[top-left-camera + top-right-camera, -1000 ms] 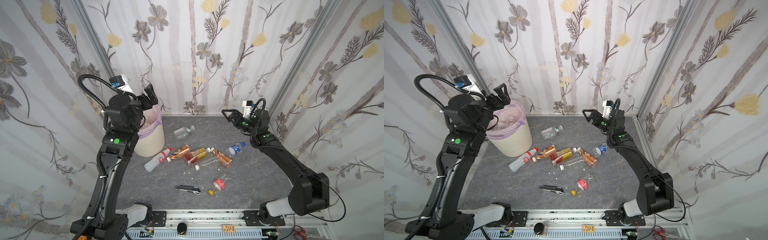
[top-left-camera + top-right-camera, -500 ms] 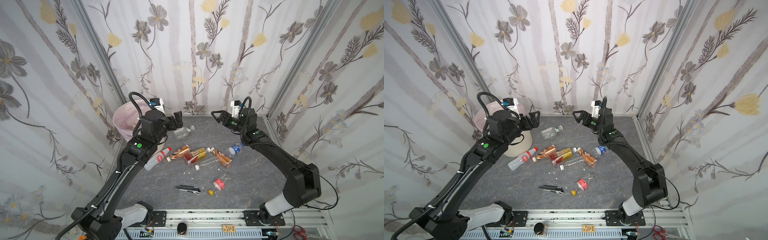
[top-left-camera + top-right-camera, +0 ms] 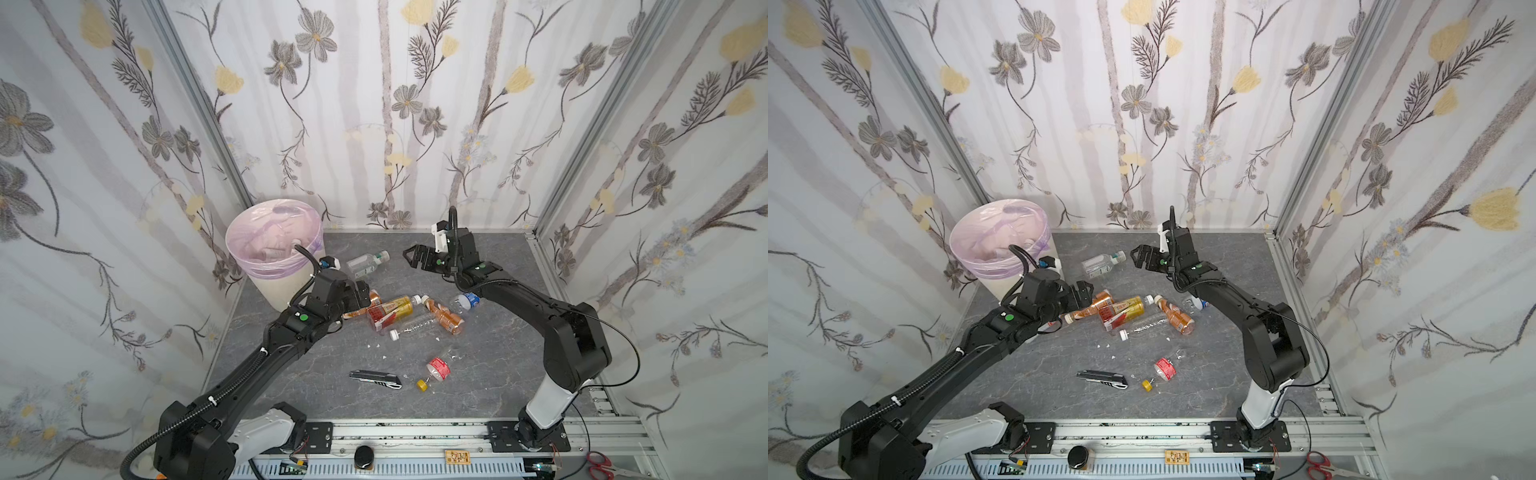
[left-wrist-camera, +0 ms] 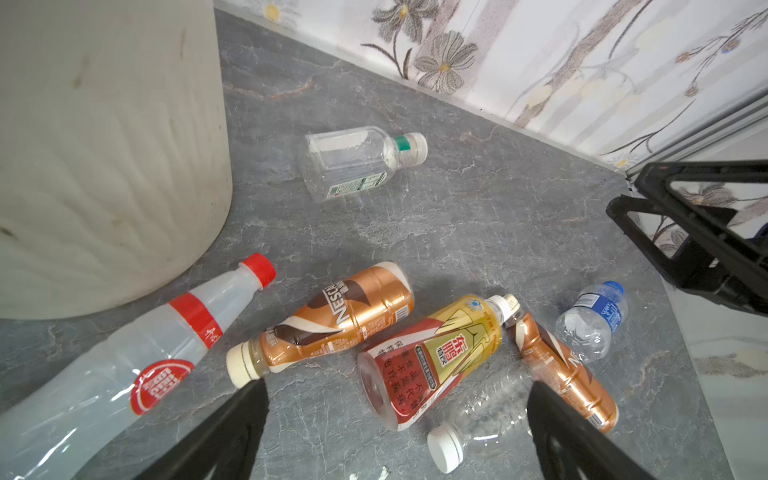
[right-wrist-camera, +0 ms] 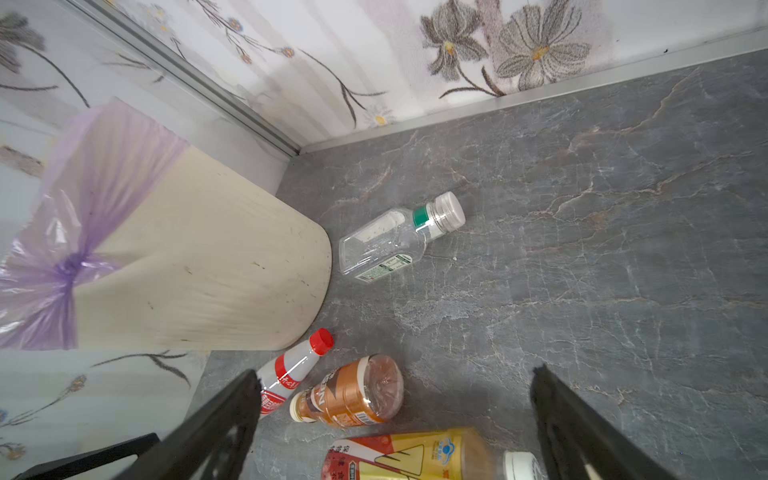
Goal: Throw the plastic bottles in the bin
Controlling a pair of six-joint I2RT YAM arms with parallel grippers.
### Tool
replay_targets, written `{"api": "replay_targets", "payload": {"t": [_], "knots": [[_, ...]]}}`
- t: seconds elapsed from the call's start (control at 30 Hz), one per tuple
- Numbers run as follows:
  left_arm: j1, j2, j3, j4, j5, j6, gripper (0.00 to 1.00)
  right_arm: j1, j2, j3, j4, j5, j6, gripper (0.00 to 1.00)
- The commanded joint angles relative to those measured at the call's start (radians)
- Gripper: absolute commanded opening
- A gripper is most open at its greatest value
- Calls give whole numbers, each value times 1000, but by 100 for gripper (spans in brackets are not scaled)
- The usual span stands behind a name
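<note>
The bin [image 3: 254, 277] stands at the back left, lined with a pink bag, with bottles inside. Several plastic bottles lie on the grey floor: a clear green-banded one [image 3: 368, 262] [image 5: 399, 237], a red-capped one [image 4: 145, 353], an amber one [image 4: 340, 320], a yellow-red one [image 3: 388, 311] [image 4: 436, 353] and a small blue-labelled one [image 3: 467, 300]. My left gripper [image 3: 360, 292] [image 4: 397, 385] hovers open just over the yellow-red bottle's base. My right gripper [image 3: 411, 255] [image 5: 395, 372] hangs open above the floor right of the green-banded bottle. Neither holds anything.
A grey-black utility knife [image 3: 376, 378] lies near the front, beside a red-labelled bottle with a yellow cap [image 3: 436, 369]. White crumbs dot the floor. Flowered walls close three sides; a metal rail [image 3: 415, 432] runs along the front.
My left arm has swung down from above the bin to low over the bottle cluster. My right gripper has moved left and lower. Both stayed open.
</note>
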Motion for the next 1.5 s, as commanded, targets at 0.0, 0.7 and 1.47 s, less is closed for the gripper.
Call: {"api": "replay_targets", "payload": {"t": [0.0,0.7,1.47], "knots": [[0,-19,-63,19,1,-80,100,13,62,53,-28,40,-46,100],[50,-123,-242,-107,-420,-142,100,130,303,309,-21,-85,28,100],[147,97,-216,-84,-578,-191,100,60,82,-2,155,-167,98,100]]}}
